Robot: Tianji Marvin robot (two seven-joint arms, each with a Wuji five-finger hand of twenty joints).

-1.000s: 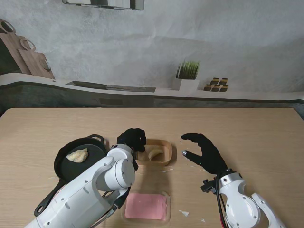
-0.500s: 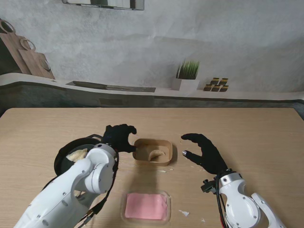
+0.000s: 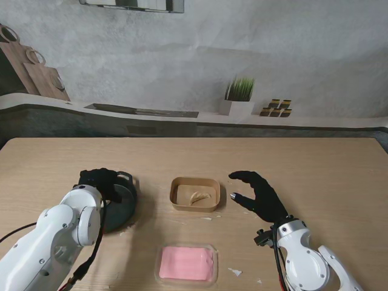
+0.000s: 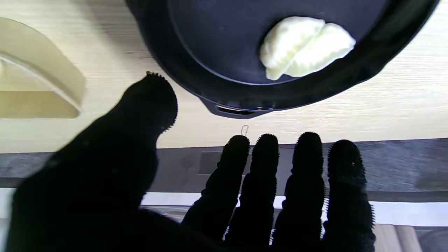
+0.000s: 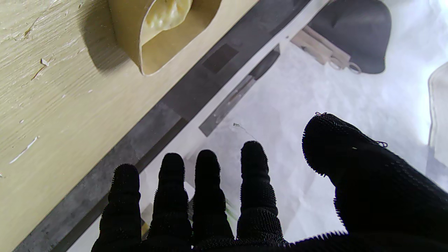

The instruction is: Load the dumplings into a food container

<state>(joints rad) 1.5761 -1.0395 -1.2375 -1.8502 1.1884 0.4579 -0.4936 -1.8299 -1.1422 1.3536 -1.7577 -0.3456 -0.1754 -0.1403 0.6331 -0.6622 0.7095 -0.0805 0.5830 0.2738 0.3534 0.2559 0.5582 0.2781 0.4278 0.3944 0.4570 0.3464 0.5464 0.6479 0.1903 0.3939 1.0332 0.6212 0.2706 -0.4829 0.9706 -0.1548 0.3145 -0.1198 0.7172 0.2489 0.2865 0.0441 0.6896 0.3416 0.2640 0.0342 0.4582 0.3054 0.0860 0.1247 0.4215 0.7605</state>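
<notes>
Stand view shows the left hand (image 3: 100, 180) hovering over the black pan (image 3: 121, 203) at the robot's left, its fingers (image 4: 267, 164) spread and holding nothing; the left wrist view confirms this, with one pale dumpling (image 4: 306, 45) lying inside the pan near its rim, apart from the fingertips; the tan food container (image 3: 195, 194) sits mid-table with a dumpling (image 3: 197, 196) already in it, and a pink lid (image 3: 187, 263) lies nearer to the robot; the right hand (image 3: 257, 194) hangs open and empty just beside the container's right side, not touching it. The step in hand looks like reaching for the pan's dumpling. Risks from here: the dumpling lies close to the pan's wall, so fingers could strike the rim and shove the pan; a soft, slippery dumpling might be squashed by too firm a pinch or slide out of a loose one; the idle right hand could nudge the container if it drifts.
</notes>
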